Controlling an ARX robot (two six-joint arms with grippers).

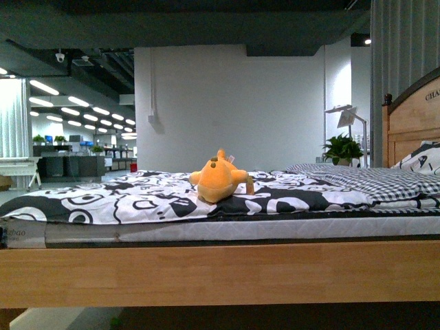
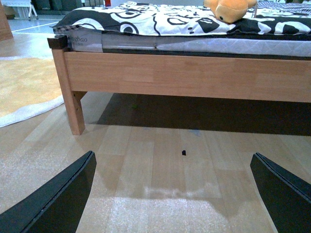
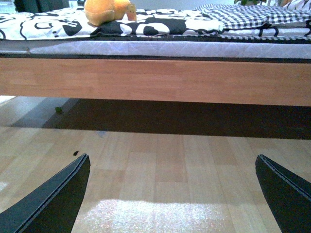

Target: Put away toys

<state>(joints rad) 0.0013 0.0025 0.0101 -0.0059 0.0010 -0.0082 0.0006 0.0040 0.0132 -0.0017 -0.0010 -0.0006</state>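
Note:
An orange-yellow plush toy [image 1: 218, 180] lies on the black-and-white bed cover [image 1: 137, 196], near the middle of the bed. It also shows in the left wrist view [image 2: 228, 9] and in the right wrist view [image 3: 104, 10]. Neither arm shows in the front view. My left gripper [image 2: 172, 194] is open and empty, low over the wooden floor in front of the bed. My right gripper [image 3: 172, 194] is open and empty, also low over the floor, facing the bed's side rail.
The wooden bed frame [image 1: 220, 273] spans the front, with a headboard [image 1: 412, 117] and pillows at the right. A bed leg [image 2: 75, 111] and a pale rug [image 2: 24, 87] are to the left. A small dark speck [image 2: 183, 152] lies on the floor.

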